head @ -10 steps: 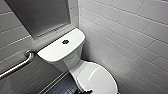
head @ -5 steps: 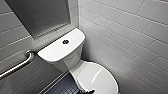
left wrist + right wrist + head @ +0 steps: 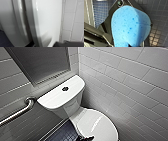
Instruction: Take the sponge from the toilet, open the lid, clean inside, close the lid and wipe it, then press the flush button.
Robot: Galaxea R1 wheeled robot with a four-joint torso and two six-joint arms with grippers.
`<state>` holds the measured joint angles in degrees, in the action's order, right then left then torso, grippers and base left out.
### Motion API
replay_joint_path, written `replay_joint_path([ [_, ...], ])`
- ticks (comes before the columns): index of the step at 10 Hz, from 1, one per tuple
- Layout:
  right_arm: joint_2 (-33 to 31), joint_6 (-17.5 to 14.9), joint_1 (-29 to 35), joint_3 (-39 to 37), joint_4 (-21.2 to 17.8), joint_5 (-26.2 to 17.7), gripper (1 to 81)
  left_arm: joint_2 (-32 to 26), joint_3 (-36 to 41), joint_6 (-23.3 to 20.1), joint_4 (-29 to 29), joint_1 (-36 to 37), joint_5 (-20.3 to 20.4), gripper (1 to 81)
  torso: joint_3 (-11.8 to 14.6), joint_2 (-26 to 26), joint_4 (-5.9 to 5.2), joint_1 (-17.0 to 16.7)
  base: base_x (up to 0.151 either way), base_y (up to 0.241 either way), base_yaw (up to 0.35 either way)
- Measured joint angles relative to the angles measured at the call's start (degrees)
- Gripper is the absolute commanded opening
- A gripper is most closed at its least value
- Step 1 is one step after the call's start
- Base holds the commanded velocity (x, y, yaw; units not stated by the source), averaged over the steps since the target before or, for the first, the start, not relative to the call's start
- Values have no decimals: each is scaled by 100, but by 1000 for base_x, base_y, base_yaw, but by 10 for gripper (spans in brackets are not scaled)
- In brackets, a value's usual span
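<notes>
Your right hand [image 3: 128, 45] is clenched on the sponge [image 3: 130, 26]. In the right wrist view the blue block bulges up in front of the robot's dark plate [image 3: 107, 25], pinched in at its lower end where the hand grips it. It hangs in the air over the dark, small-tiled floor [image 3: 159, 18], touching nothing else. The wrist looks down at that floor, so the arm is off to the side of the toilet [image 3: 72, 107], not over it.

Your left hand [image 3: 67, 44] shows as a dark shape at the edge of the left wrist view; you cannot tell whether it is released or clenched. That wrist sits close in against the toilet's glossy white side, where a dark seam runs between two white layers. The tiled wall [image 3: 75, 22] is just beyond.

From the head view you look down on the toilet in the corner, set at a slant. The lid [image 3: 97, 124] is down and lies flat over the bowl. The flush button [image 3: 65, 88] sits in the middle of the tank top [image 3: 55, 98], with nothing on or near it. A dark robot part [image 3: 85, 138] pokes in at the lid's near edge, beside the floor; which arm it belongs to you cannot tell. A metal grab bar [image 3: 17, 114] runs along the wall left of the tank.
</notes>
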<state>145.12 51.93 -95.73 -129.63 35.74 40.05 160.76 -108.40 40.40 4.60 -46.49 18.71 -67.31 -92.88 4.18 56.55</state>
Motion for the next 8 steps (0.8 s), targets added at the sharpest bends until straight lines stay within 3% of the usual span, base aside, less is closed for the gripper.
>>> replay_joint_path([
  [8, 6, 2, 34, 39, -2, 0, 10, -34, -83, 196, 78, -28, -46, 811, -2, 0, 0, 0, 0, 0, 0],
])
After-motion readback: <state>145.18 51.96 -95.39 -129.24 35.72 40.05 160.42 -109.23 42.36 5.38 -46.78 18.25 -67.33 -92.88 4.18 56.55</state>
